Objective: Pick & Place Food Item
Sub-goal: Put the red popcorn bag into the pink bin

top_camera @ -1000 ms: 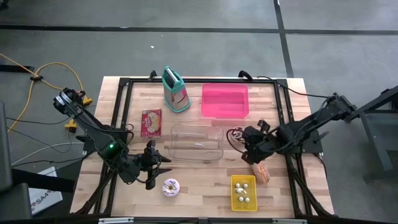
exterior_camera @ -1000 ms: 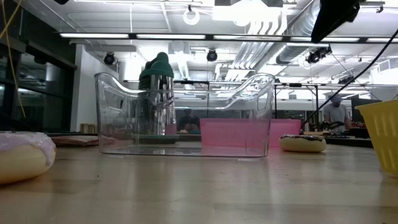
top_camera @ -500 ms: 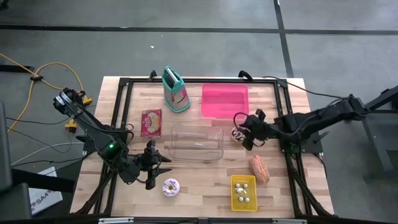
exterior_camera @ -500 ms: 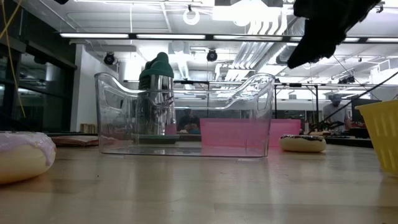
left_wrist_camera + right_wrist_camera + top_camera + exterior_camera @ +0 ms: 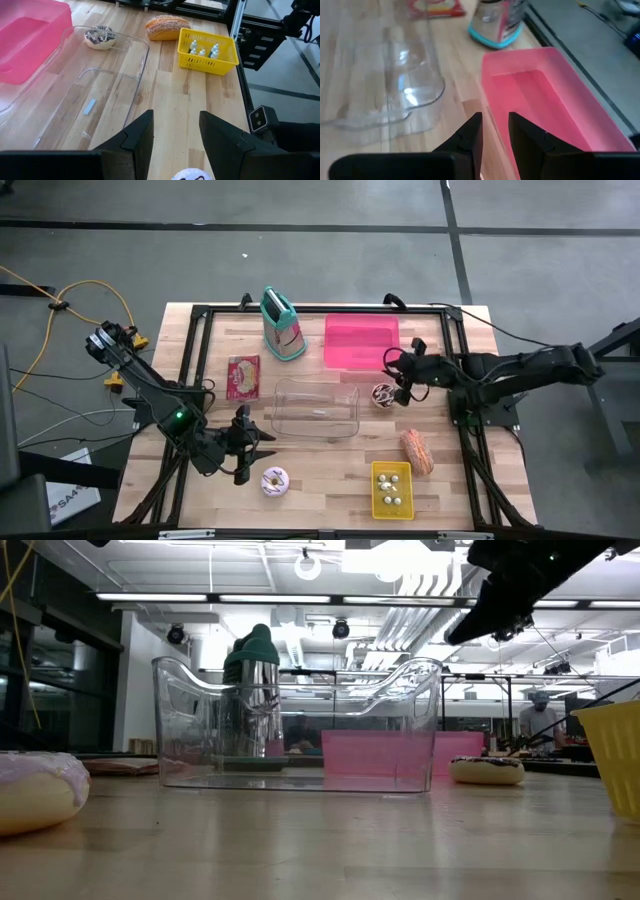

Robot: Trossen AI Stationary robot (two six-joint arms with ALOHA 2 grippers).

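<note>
STEP: we hover the right gripper, fingers narrowly apart and empty, over the chocolate donut on the desk beside the clear bin | LEFT: left gripper parted, empty, waiting | NEXT: we judge a descent onto the donut

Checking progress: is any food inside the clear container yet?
No, the clear container is empty in the high view; the chocolate donut lies on the table beside it.

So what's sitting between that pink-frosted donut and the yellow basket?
Nothing: in the high view, only bare wooden table separates the pink-frosted donut from the yellow basket.
</note>
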